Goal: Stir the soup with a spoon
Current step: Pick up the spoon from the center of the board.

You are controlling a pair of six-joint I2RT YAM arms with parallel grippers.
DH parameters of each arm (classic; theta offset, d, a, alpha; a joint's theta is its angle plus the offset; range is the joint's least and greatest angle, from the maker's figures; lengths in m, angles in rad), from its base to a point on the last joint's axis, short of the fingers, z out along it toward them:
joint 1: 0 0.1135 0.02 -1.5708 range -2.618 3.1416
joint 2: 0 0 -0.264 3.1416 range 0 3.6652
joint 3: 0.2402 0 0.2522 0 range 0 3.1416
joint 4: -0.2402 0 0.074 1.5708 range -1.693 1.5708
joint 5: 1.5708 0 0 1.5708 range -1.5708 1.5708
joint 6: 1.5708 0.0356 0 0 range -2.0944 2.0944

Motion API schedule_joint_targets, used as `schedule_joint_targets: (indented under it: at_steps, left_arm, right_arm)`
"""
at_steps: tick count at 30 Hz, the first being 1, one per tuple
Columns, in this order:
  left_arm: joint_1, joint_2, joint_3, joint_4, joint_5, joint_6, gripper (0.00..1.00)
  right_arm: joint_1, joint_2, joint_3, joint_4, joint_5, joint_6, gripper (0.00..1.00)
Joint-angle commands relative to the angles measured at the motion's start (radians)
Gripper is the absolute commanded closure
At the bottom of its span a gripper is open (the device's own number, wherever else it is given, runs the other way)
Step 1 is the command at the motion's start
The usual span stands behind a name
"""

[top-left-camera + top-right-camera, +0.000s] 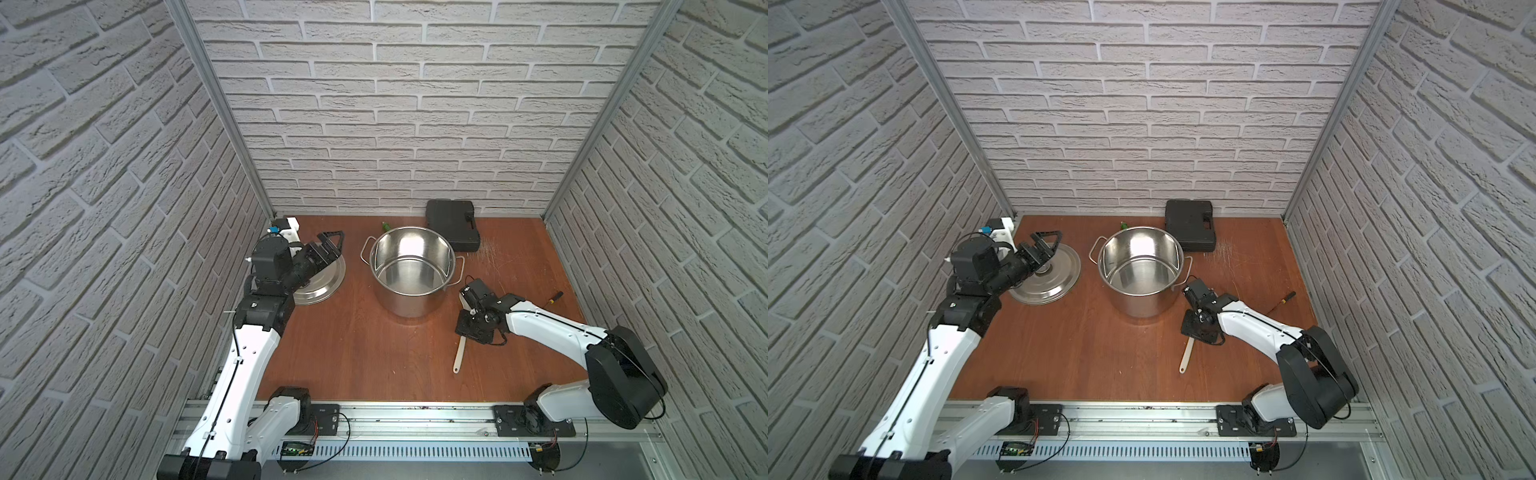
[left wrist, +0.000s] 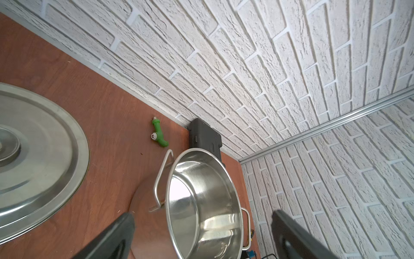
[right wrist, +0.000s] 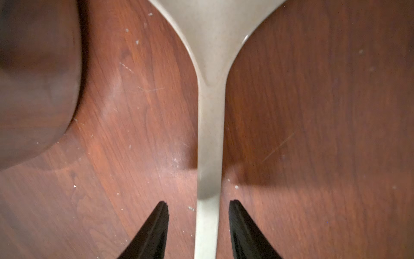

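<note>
- Low over table: right gripper, jaws part-open, astride handle of spoon; gap visible on either side, nothing gripped.
- Flat on table, right of pot and nearer: spoon, bowl end hidden under wrist in both top views, handle tip pointing near.
- Above lid, left of pot: left gripper, spread wide, empty.
- Upright, uncovered, mid-table: pot.
- Far right: screwdriver. Behind pot, against far wall: black case.
</note>
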Motion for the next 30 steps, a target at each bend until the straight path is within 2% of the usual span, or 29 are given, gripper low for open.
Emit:
schedule_joint_targets:
  at_steps: [1, 11, 18, 24, 27, 30]
  left_arm:
    - [-0.006, -0.01, 0.031, 0.027, 0.005, -0.006, 0.02]
    - [-0.025, 0.027, 0.062, 0.03, 0.017, 0.008, 0.02]
    - [-0.042, 0.032, 0.068, 0.024, 0.038, 0.018, 0.02]
    - [-0.06, 0.018, 0.063, 0.002, 0.049, 0.037, 0.02]
    - [-0.073, 0.017, 0.06, -0.003, 0.057, 0.046, 0.02]
    - [-0.095, 0.023, 0.062, -0.004, 0.069, 0.06, 0.02]
  right_arm:
    - [0.003, 0.008, -0.025, 0.039, 0.014, 0.032, 0.55]
    - [0.002, -0.03, -0.109, 0.061, 0.016, 0.085, 0.6]
    - [0.003, -0.024, -0.12, 0.084, 0.022, 0.106, 0.76]
    - [0.004, -0.092, -0.131, 0.044, 0.048, 0.129, 0.93]
    - [0.003, -0.141, -0.142, 0.015, 0.067, 0.14, 0.97]
    - [0.004, -0.191, -0.154, -0.013, 0.078, 0.157, 0.98]
